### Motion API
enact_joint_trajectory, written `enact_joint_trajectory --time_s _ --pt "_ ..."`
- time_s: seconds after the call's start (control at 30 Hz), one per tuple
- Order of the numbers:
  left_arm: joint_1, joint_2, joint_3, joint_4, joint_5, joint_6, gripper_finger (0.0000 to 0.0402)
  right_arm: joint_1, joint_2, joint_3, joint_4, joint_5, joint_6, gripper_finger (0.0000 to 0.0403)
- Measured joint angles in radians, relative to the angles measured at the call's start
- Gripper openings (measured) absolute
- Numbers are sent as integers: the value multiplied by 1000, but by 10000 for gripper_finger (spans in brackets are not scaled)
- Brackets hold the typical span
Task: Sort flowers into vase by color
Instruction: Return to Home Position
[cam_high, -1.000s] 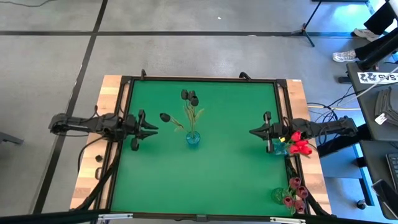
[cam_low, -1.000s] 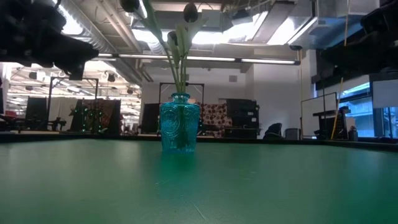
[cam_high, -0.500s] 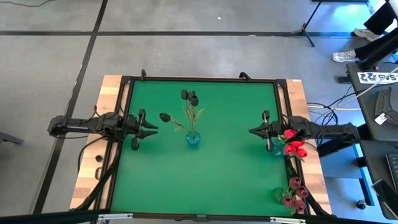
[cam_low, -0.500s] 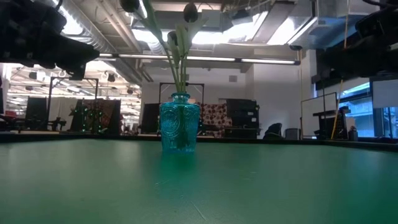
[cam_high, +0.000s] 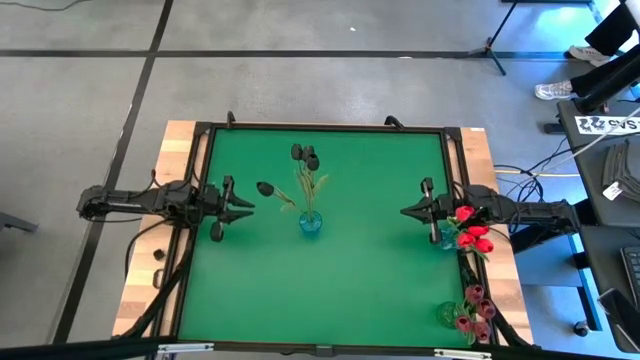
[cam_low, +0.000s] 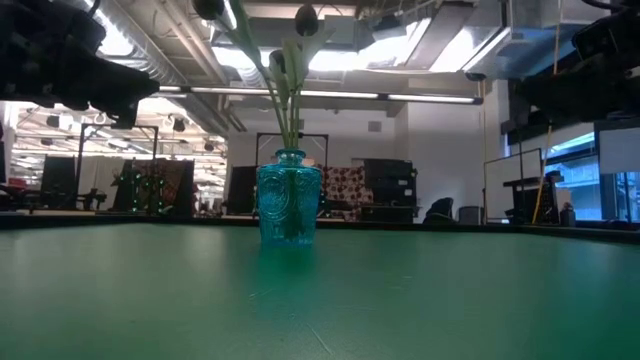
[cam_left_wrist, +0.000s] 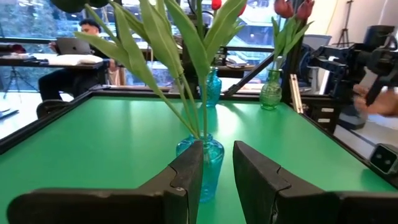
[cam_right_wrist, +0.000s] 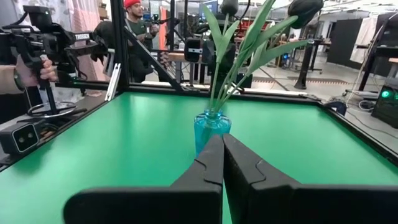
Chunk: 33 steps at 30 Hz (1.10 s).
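My left arm has not shifted over the last second. The left gripper (cam_high: 245, 205) hangs over the mat's left side, pointing at the teal vase (cam_high: 310, 223), its fingers slightly apart and holding nothing. That vase stands near the mat's middle with the black tulips (cam_high: 305, 155) in it, stems fanned, one head drooping toward the left gripper. Further right, the right gripper (cam_high: 405, 211) is in about the same place as a second ago and sits as it did half a second back, fingers pressed together, empty. The red tulips (cam_high: 470, 228) in the blue vase (cam_high: 448, 237) at the right edge lean over that arm's wrist, their heads a touch nearer the middle than before. Along the same edge, the dark red tulips (cam_high: 475, 305) stand in the green vase (cam_high: 447, 313) by the corner. The green mat (cam_high: 350, 280) lies in a black frame on a wooden table. Beyond it I see a person at a laptop (cam_left_wrist: 87, 31) and a person in a red cap (cam_right_wrist: 134, 18).
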Motion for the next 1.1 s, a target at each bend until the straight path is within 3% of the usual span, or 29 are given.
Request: enact_joint_trajectory --time_s 1.1 --pt "0 0 0 0 -19 0 85 0 0 0 3 3 0 1"
